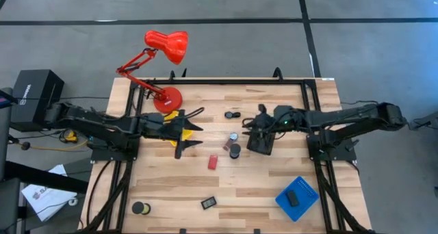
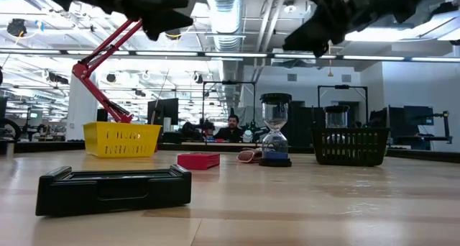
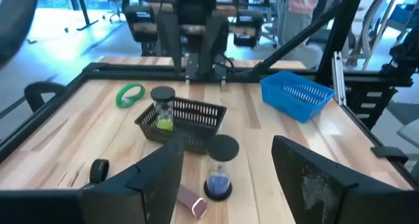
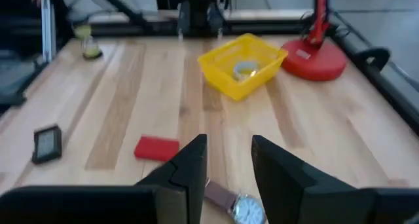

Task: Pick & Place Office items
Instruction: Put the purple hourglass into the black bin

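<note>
The office items lie scattered on the wooden table: a red block, a blue-sand hourglass, a wristwatch, a green ring, a flat black block and an hourglass near the front edge. A second hourglass stands in the black basket. My left gripper hangs open above the yellow tray, holding nothing. My right gripper hangs above the black basket, its fingers a little apart with nothing between them.
A red desk lamp stands with its base at the table's far left. A blue tray holding a black piece sits at the front right. A black frame rail runs along the table's edges.
</note>
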